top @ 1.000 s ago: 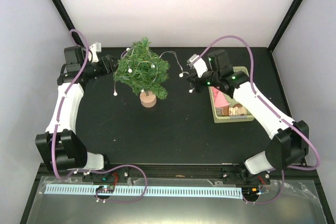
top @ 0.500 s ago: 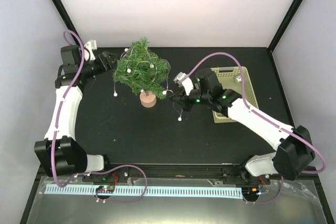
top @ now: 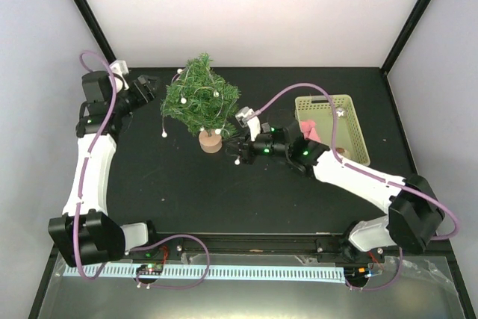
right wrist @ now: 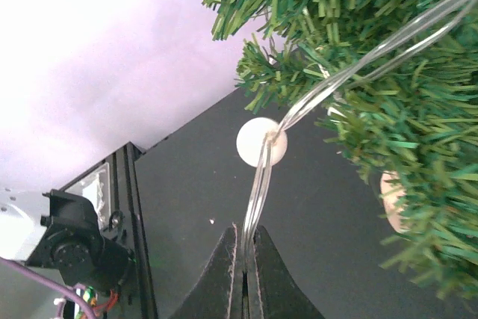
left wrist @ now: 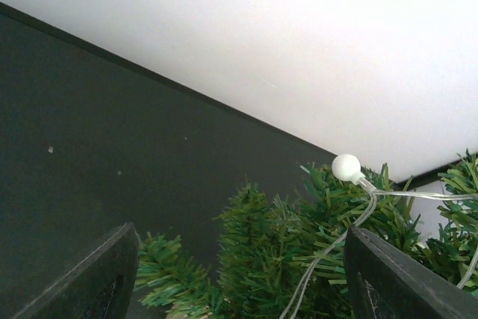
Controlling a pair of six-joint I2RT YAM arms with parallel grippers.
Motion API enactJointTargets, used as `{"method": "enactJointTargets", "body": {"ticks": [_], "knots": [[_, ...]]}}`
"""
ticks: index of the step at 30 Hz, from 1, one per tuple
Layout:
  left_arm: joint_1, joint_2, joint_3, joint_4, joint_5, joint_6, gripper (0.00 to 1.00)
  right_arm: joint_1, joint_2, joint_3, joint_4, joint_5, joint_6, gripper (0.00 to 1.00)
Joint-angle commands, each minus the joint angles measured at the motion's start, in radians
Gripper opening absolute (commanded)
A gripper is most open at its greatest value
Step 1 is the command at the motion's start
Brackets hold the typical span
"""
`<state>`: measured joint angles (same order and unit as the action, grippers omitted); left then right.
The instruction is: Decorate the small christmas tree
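The small christmas tree (top: 200, 101) stands at the back left of the black table on a round wooden base (top: 211, 141). A clear light string with white bulbs (top: 216, 93) winds through its branches. My right gripper (top: 237, 146) is just right of the base, shut on the string's wire (right wrist: 258, 192) a little below a bulb (right wrist: 261, 142); the tree (right wrist: 388, 110) fills the upper right of that view. My left gripper (top: 151, 86) hovers open left of the tree, holding nothing. In its wrist view, branches (left wrist: 284, 252) and one bulb (left wrist: 346, 167) lie beyond the fingers (left wrist: 396, 282).
A pale green lattice basket (top: 358, 128) sits at the right with pink items (top: 310, 131) inside. One bulb (top: 163, 134) dangles at the tree's left side. White walls enclose the back and sides.
My right arm swung from beside the basket left and forward to the tree's base, drawing the light string along. My left gripper backed away from the tree and opened wider.
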<state>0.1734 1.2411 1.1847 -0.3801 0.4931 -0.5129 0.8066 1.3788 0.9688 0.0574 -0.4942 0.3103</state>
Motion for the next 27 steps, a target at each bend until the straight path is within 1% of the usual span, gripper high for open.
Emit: {"method": "enactJointTargets", "body": {"ticks": [1, 3, 6, 11, 13, 15, 16, 17, 19, 21, 23, 25, 27], "knots": [[0.011, -0.071, -0.037, 0.047, -0.118, 0.013, 0.77, 0.058, 0.045, -0.028, 0.175, 0.104, 0.107, 0.01], [0.011, -0.104, -0.072, 0.060, -0.180, 0.020, 0.77, 0.076, 0.069, -0.031, 0.208, 0.132, 0.132, 0.01], [0.012, -0.155, -0.122, 0.083, -0.233, 0.028, 0.78, 0.099, 0.105, -0.037, 0.272, 0.174, 0.167, 0.01], [0.012, -0.210, -0.155, 0.076, -0.232, 0.057, 0.79, 0.115, 0.170, -0.039, 0.345, 0.239, 0.220, 0.02], [0.011, -0.225, -0.161, 0.063, -0.211, 0.072, 0.80, 0.115, 0.175, -0.039, 0.346, 0.254, 0.205, 0.05], [0.011, -0.247, -0.178, 0.065, -0.183, 0.077, 0.80, 0.115, 0.163, -0.039, 0.317, 0.270, 0.163, 0.12], [0.012, -0.260, -0.187, 0.066, -0.174, 0.079, 0.80, 0.115, 0.150, -0.040, 0.294, 0.274, 0.123, 0.17], [0.010, -0.272, -0.200, 0.071, -0.166, 0.077, 0.80, 0.115, 0.130, -0.037, 0.257, 0.279, 0.066, 0.25], [0.007, -0.300, -0.228, 0.086, -0.138, 0.074, 0.80, 0.115, 0.083, -0.040, 0.175, 0.295, -0.057, 0.37], [0.003, -0.318, -0.243, 0.080, -0.121, 0.079, 0.80, 0.108, 0.025, -0.057, 0.107, 0.299, -0.205, 0.47], [-0.001, -0.335, -0.252, 0.071, -0.120, 0.094, 0.79, 0.099, -0.028, -0.070, 0.027, 0.313, -0.383, 0.51], [-0.007, -0.356, -0.265, 0.071, -0.119, 0.097, 0.79, 0.084, -0.069, -0.098, -0.037, 0.297, -0.612, 0.56], [-0.015, -0.380, -0.281, 0.079, -0.113, 0.099, 0.78, 0.066, -0.081, -0.106, -0.108, 0.325, -0.802, 0.57]]}}
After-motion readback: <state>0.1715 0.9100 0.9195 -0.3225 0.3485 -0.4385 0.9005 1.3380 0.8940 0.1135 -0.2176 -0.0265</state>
